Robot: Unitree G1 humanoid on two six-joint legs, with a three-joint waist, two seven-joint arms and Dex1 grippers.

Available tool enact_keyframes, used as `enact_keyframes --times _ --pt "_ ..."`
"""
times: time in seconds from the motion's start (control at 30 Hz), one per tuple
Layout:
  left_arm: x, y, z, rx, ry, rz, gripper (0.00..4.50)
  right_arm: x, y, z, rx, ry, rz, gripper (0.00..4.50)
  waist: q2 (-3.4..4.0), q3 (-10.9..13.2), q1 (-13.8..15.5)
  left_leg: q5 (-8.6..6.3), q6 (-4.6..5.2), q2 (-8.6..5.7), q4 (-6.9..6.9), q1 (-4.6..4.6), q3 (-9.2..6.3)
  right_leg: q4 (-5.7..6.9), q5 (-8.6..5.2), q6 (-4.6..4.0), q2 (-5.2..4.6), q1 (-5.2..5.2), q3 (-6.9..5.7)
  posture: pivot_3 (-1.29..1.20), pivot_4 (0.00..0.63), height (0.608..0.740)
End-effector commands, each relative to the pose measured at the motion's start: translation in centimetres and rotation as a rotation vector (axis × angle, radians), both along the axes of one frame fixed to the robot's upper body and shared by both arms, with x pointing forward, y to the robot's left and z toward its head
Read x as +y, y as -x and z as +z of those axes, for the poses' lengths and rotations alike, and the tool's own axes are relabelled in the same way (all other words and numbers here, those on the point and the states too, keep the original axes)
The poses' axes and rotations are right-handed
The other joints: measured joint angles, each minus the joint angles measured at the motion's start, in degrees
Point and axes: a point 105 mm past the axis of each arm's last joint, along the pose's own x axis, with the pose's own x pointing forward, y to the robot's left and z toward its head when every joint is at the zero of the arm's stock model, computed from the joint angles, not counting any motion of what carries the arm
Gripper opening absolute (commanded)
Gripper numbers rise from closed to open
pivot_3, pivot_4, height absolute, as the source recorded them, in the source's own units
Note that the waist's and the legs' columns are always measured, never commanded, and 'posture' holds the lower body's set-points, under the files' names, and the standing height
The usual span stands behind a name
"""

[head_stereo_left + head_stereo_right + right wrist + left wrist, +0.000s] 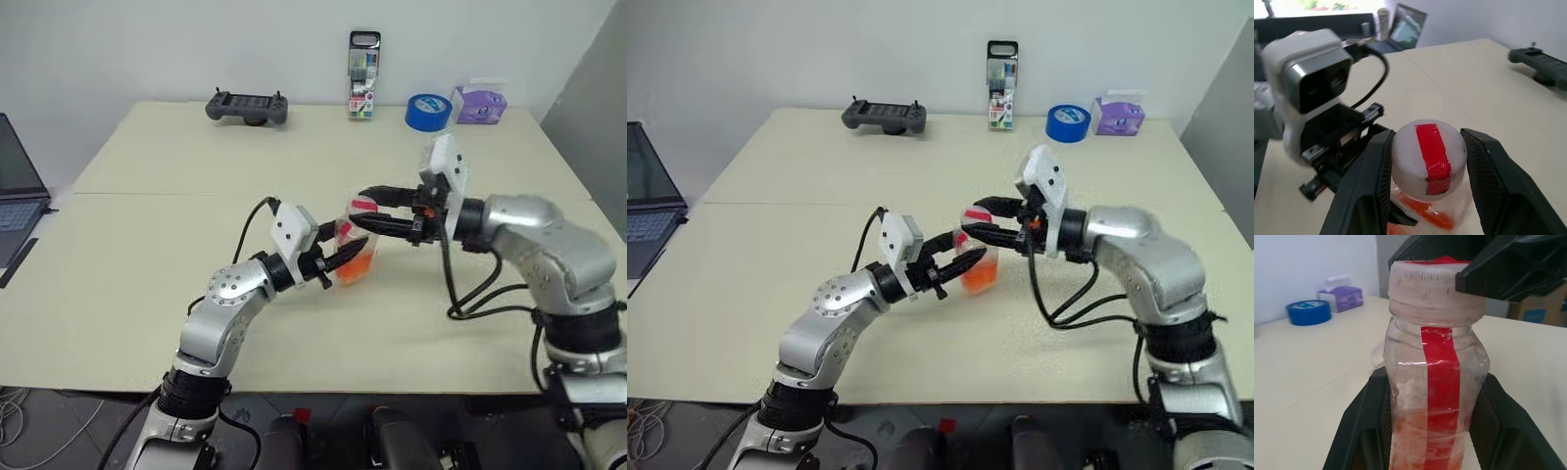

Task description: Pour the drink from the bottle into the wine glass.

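The bottle (357, 250) is a small clear plastic one with a red label strip, and it stands upright just above the table's middle. My left gripper (351, 257) is shut on its lower body from the left, its black fingers (1359, 431) pressed against both sides. The orange-red drink (980, 272) fills the bottle's lower part. My right gripper (1427, 161) reaches in from the right and is shut on the cap (1429, 159), a pale cap with red tape across it. The wine glass is partly in view, faint behind the bottle.
Along the beige table's (147, 294) far edge lie a black game controller (247, 106), a tall clear case of pens (363, 73), a blue tape roll (428, 111) and a purple tissue pack (479, 103). A laptop (15, 186) sits off the left edge.
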Motion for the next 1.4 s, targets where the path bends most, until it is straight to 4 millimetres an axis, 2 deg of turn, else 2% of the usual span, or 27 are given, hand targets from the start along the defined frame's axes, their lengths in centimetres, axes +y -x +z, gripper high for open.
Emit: enact_keyframes --times 0.03,0.1,0.2,0.27,0.33,0.47,0.53,0.63,0.8,1.0,1.17,1.4 --pt "0.9 -0.3 3.0 -0.099 0.055 0.046 1.71 1.0 0.5 -0.5 -0.014 0.059 0.182 1.84 0.02 0.0 -0.2 0.0 0.0 0.06 -0.03 0.05 -0.01 0.07 0.0 0.0 0.0 -0.01 0.01 0.0 0.15 0.74" --pt "1.2 -0.4 3.0 -0.101 0.054 0.055 1.71 0.5 0.0 -0.1 0.005 0.044 0.181 1.84 0.03 0.0 -0.2 0.0 0.0 0.1 -0.04 0.05 -0.07 0.09 0.0 -0.01 0.05 -0.02 -0.07 0.0 0.15 0.74" --pt "1.3 -0.5 3.0 -0.101 0.052 0.062 1.71 0.0 0.3 0.4 0.02 0.027 0.2 1.84 0.04 0.0 0.3 0.0 -0.01 0.17 -0.05 -0.04 -0.21 0.1 0.01 -0.02 0.08 -0.03 -0.09 0.0 0.15 0.74" --pt "1.3 -0.4 3.0 -0.1 0.053 0.06 1.71 -0.1 0.3 0.6 0.009 0.023 0.195 2.58 0.04 0.0 0.4 0.01 -0.01 0.14 -0.04 -0.07 -0.31 0.09 0.01 -0.02 0.0 -0.03 -0.07 0.0 0.15 0.74" --pt "1.1 -0.3 2.9 -0.095 0.056 0.048 1.71 -0.1 0.3 0.7 -0.007 0.018 0.179 3.12 0.04 0.0 0.4 0.01 -0.02 0.05 -0.02 -0.09 -0.26 0.06 0.01 -0.02 -0.11 -0.03 -0.08 0.0 0.15 0.74" --pt "0.8 -0.2 2.8 -0.088 0.051 0.02 1.71 -0.2 0.3 1.5 -0.086 -0.008 0.084 4.46 0.04 0.0 0.5 0.01 -0.02 -0.05 0.06 -0.1 -0.17 0.04 0.01 -0.02 -0.26 -0.02 -0.09 0.0 0.15 0.74" --pt "0.9 -0.3 2.8 -0.088 0.047 0.015 1.71 -0.3 1.0 2.3 -0.102 -0.074 0.008 4.5 0.04 0.0 0.6 0.01 -0.02 -0.05 0.06 -0.11 -0.18 0.05 0.01 -0.02 -0.27 -0.02 -0.08 0.0 0.15 0.74" --pt "1.2 -0.3 2.7 -0.086 0.038 0.003 1.71 -0.6 2.0 2.1 -0.117 -0.144 -0.188 4.5 0.04 0.0 0.7 0.02 -0.04 -0.02 0.04 -0.22 -0.34 0.05 0.0 -0.01 -0.27 -0.07 -0.08 0.0 0.15 0.74" --pt "1.3 -0.7 2.6 -0.081 0.03 -0.012 1.71 0.9 4.1 1.5 -0.077 -0.23 -0.412 4.5 0.06 0.0 0.5 0.07 -0.14 0.02 0.01 -0.19 -0.36 0.14 0.0 -0.01 -0.24 -0.1 -0.08 0.0 0.15 0.74" --pt "0.8 -1.0 2.4 -0.077 0.03 -0.042 1.71 0.7 3.2 1.1 -0.045 -0.274 -0.739 4.5 0.07 0.0 0.5 0.12 -0.21 -0.04 0.02 -0.16 -0.35 0.1 0.0 -0.01 -0.23 -0.06 -0.09 0.0 0.15 0.74" --pt "0.7 -1.2 2.4 -0.08 0.031 -0.048 1.71 0.9 2.6 0.8 0.0 -0.292 -0.845 4.5 0.07 0.0 0.5 0.12 -0.21 -0.03 -0.01 -0.18 -0.35 0.1 0.0 -0.02 -0.23 -0.1 -0.08 0.0 0.15 0.74" --pt "0.6 -1.2 2.3 -0.078 0.032 -0.048 1.71 1.9 2.3 1.1 -0.002 -0.306 -0.86 4.5 0.08 0.0 0.3 0.12 -0.2 -0.03 -0.02 -0.16 -0.36 0.11 0.0 -0.01 -0.23 -0.09 -0.09 0.0 0.15 0.74"
